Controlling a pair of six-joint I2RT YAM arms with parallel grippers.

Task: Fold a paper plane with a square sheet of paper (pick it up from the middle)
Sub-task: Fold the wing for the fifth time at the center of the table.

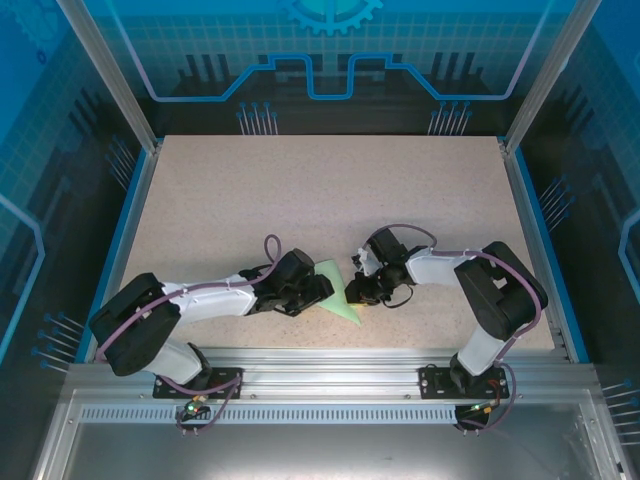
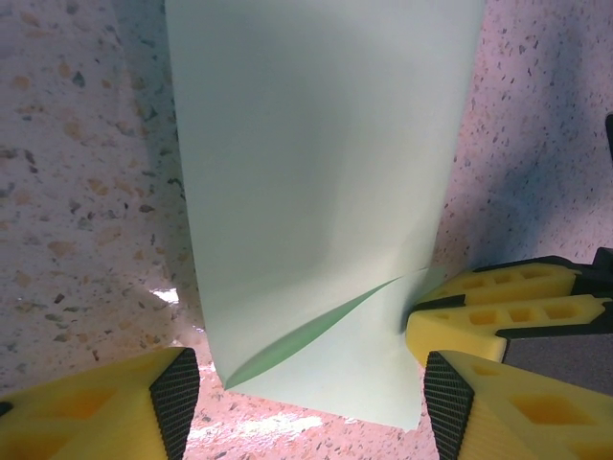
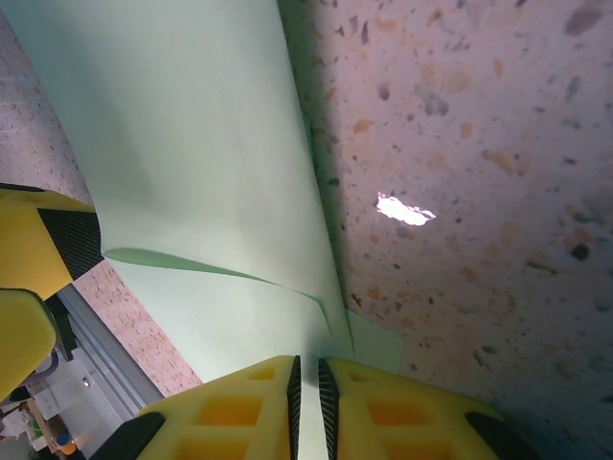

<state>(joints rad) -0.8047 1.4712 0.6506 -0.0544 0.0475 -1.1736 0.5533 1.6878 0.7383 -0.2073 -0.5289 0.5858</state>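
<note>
My left hand (image 1: 318, 289) lies low over the table (image 1: 300, 190), reaching in from 7 o'clock toward the middle of the near edge. Its yellow fingers (image 2: 96, 407) stand wide apart and hold nothing. From my left wrist the black pads sit at 7 and 5 o'clock. They flank the near end of the sheet of paper (image 2: 316, 192), close to its corners but not pressing on them.

The sheet is pale green and lies on the speckled tabletop between my two hands. It is at about 6 o'clock on the table, just in from the front rail (image 1: 330, 360). It is already folded over on itself. From above it shows as a narrow wedge with its point aimed at 5 o'clock. From my left wrist it runs as a long strip toward 12 o'clock. At its near end the top layer lifts a little, opening a curved, darker green slit between the layers.

My right hand (image 1: 360, 292) meets the sheet from its 3 o'clock side. These fingers are closed almost together with only a thin gap left, and the edge of the sheet runs in between the pads, so I have it pinched. From my left wrist the same fingers show at 4 o'clock, touching the sheet's right edge near the corner.
</note>
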